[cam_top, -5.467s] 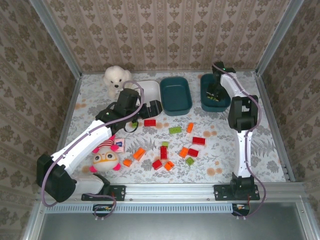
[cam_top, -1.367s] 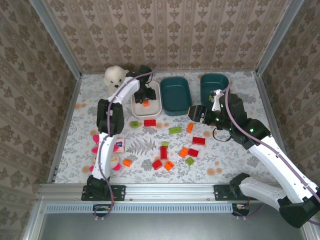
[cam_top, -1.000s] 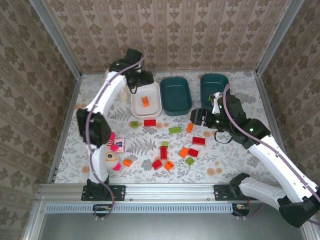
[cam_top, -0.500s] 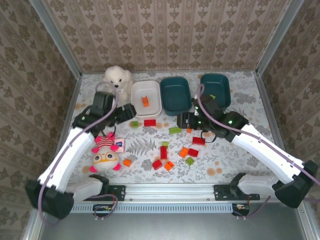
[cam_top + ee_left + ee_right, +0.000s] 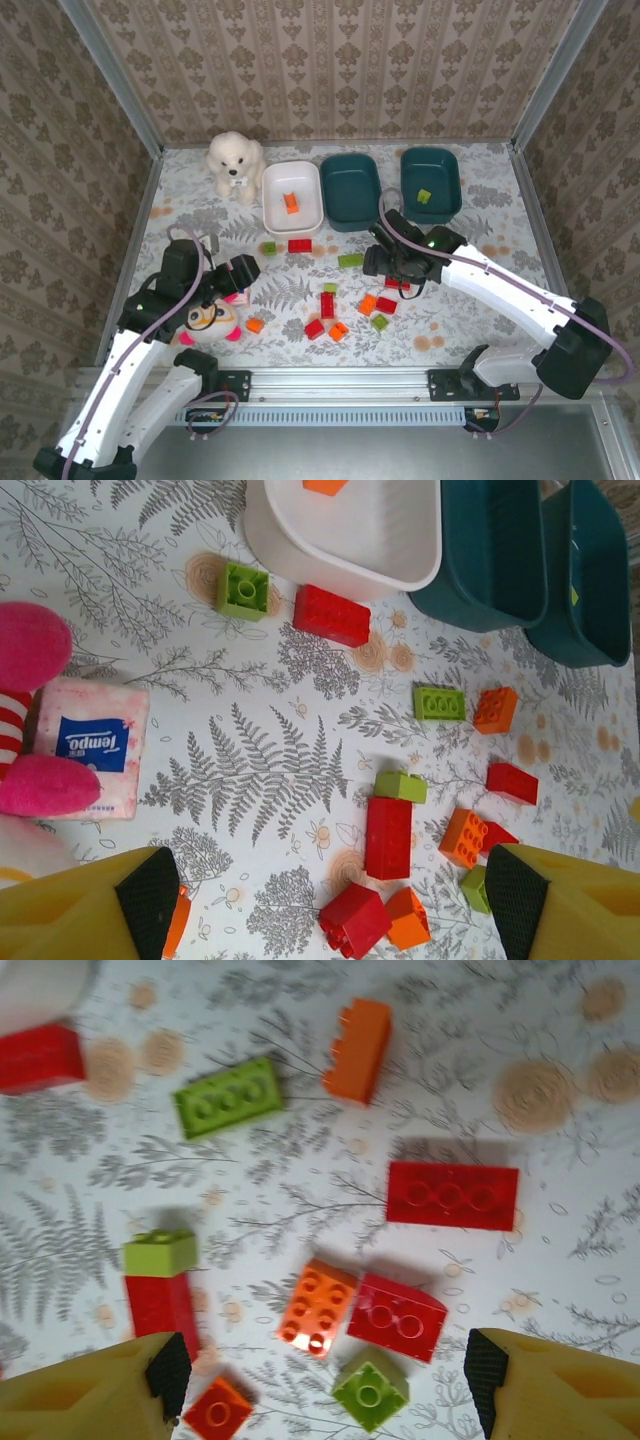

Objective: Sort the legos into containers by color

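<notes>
Pink tissue pack (image 5: 90, 750), blue label (image 5: 80, 742): white lettering reads "tempo".

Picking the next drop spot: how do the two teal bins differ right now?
The middle teal bin looks empty; the right teal bin holds one lime green brick. The middle teal bin sits next to the white bin; the right teal bin ends the row on the right. Both share a dark teal colour, a rounded-rectangular shape and like size.
</notes>
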